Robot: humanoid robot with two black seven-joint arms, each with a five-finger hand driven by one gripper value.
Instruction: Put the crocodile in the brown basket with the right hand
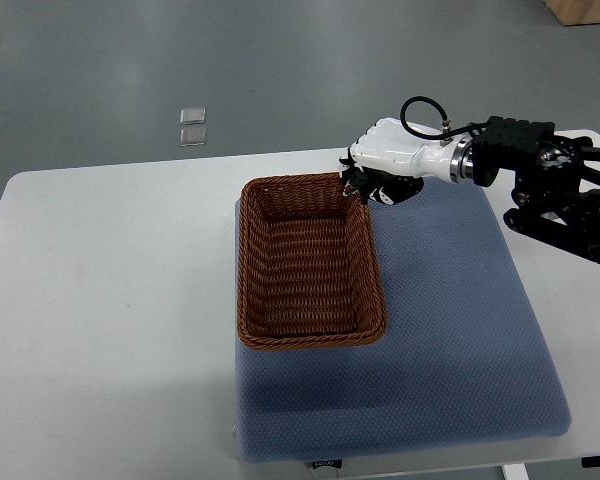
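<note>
The brown basket (pixel 248 262) lay lengthwise on a blue-grey mat (pixel 450 330), which covered the white table (pixel 110 300) to the basket's right and near side. The right hand (pixel 385 152) hung just above the basket's far right corner, its arm stretching away to the right of the basket. Its fingers were curled down and closed around a small thing, apparently the crocodile (pixel 358 186), which was hidden under the palm. One dark fingertip poked out at the basket's far rim, just at the right corner, though whether it touched the weave could not be told. Well beyond the basket's far left corner, two small clear squares (pixel 192 127) lay on the grey floor
</note>
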